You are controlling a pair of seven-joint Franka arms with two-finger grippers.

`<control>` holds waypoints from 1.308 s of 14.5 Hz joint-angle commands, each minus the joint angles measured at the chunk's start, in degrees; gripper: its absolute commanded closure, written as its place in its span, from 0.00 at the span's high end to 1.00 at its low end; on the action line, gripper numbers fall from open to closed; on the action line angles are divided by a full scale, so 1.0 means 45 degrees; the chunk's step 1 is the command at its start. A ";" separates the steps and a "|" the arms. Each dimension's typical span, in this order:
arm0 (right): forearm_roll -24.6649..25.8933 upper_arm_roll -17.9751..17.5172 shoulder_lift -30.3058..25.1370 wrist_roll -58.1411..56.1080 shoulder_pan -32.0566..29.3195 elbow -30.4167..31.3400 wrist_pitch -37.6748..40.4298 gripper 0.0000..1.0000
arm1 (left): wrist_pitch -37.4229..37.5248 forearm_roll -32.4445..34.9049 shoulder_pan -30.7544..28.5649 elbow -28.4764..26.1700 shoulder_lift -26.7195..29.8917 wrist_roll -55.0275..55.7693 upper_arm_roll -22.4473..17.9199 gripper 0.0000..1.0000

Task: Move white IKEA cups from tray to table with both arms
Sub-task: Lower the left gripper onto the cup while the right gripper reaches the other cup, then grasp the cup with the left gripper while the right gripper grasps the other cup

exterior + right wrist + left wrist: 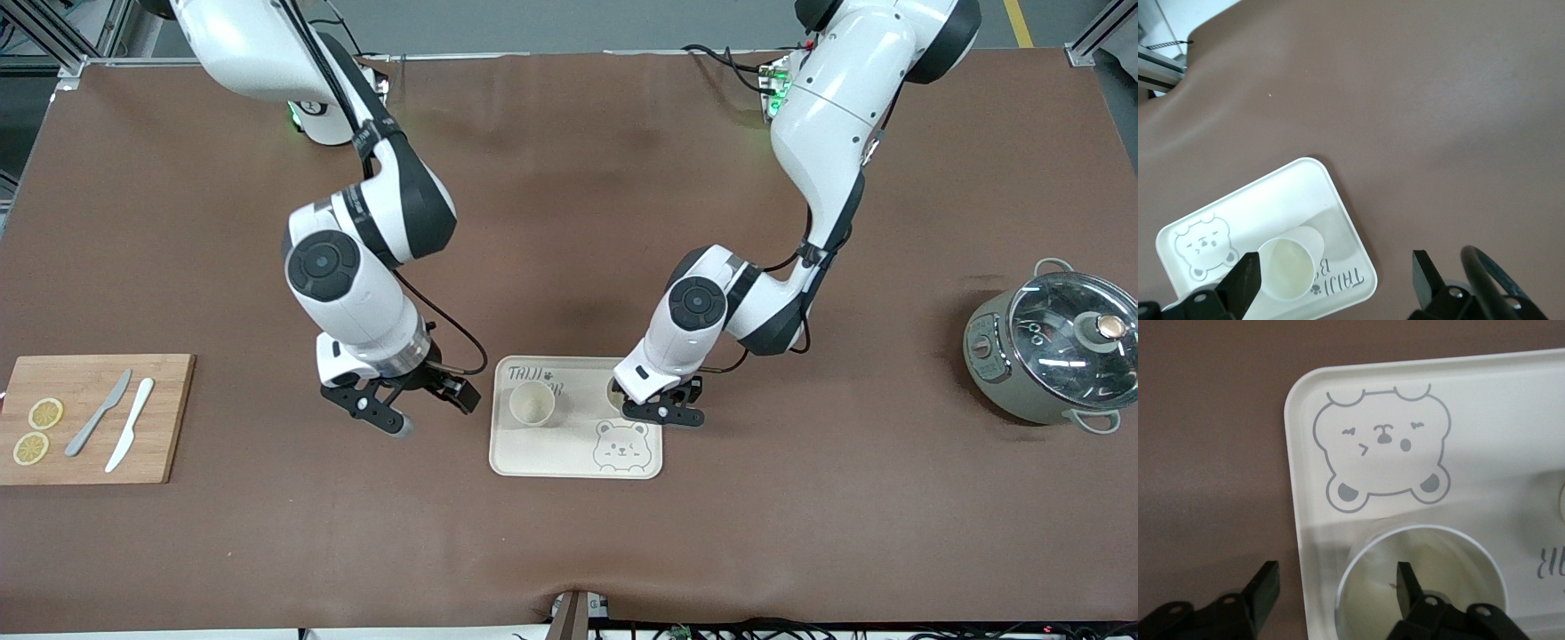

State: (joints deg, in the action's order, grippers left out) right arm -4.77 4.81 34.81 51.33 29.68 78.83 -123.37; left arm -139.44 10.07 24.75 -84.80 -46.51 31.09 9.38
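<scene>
A cream tray [578,458] with a bear print lies mid-table. One white cup [532,404] stands upright on it, toward the right arm's end. The second cup [614,396] is mostly hidden under my left gripper [662,415]. In the left wrist view, the left gripper [1338,587] is open astride that cup's [1425,553] wall: one finger [1408,587] is inside the cup, the other is outside the tray's rim [1295,520]. My right gripper [427,404] hangs open beside the tray. The right wrist view shows the first cup [1288,267] on the tray [1271,193] past the right gripper [1335,280].
A wooden cutting board [164,418] with two lemon slices and two knives lies at the right arm's end. A grey pot with a glass lid [1053,347] stands at the left arm's end.
</scene>
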 commanded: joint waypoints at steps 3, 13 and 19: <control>-0.0130 0.0123 0.0994 0.0177 0.0338 -0.0448 -0.0397 1.00 | -0.0185 0.0380 0.0087 0.0017 0.0003 0.0494 -0.0052 0.00; -0.0131 0.0084 0.2263 0.0489 0.1293 -0.0877 -0.1001 1.00 | 0.1409 0.0458 -0.0050 -0.0061 0.0762 0.0533 -0.0072 0.00; -0.0131 0.0084 0.2674 0.0606 0.1470 -0.0897 -0.1314 1.00 | 0.2413 0.0478 -0.0361 -0.2145 0.3357 0.0572 0.0006 0.00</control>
State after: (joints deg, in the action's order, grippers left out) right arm -4.80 4.74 45.14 53.32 35.86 76.86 -128.87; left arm -128.25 10.22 24.02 -86.81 -38.09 31.75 9.32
